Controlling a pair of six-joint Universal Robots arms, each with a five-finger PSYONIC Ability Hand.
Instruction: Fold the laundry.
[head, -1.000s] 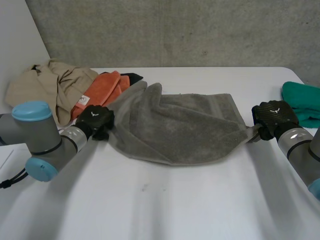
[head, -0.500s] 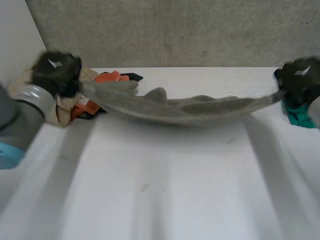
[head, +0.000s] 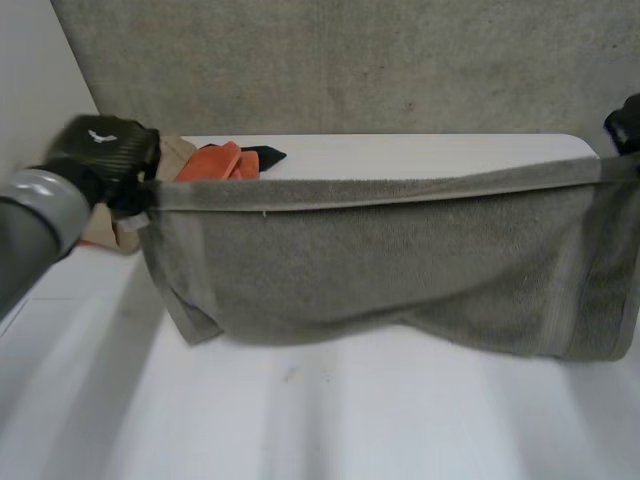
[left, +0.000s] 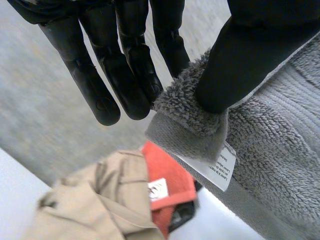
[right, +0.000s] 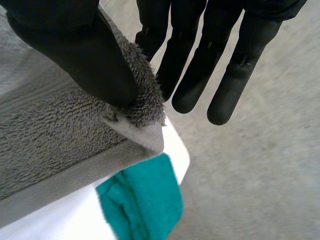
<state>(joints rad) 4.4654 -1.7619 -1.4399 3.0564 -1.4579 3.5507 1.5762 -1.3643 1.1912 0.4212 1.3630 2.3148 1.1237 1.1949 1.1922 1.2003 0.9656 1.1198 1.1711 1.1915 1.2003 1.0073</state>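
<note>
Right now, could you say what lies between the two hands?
The grey towel, stretched from left hand to right hand, in the head view.

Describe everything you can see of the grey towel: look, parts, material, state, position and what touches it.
The grey towel is looped terry with a flat woven band along its edges and a white care label sewn near one corner. It hangs spread out, top edge taut and level. The left hand pinches one top corner between thumb and fingers; the right hand pinches the other. Its lower edge sags toward the white table; contact is unclear.
</note>
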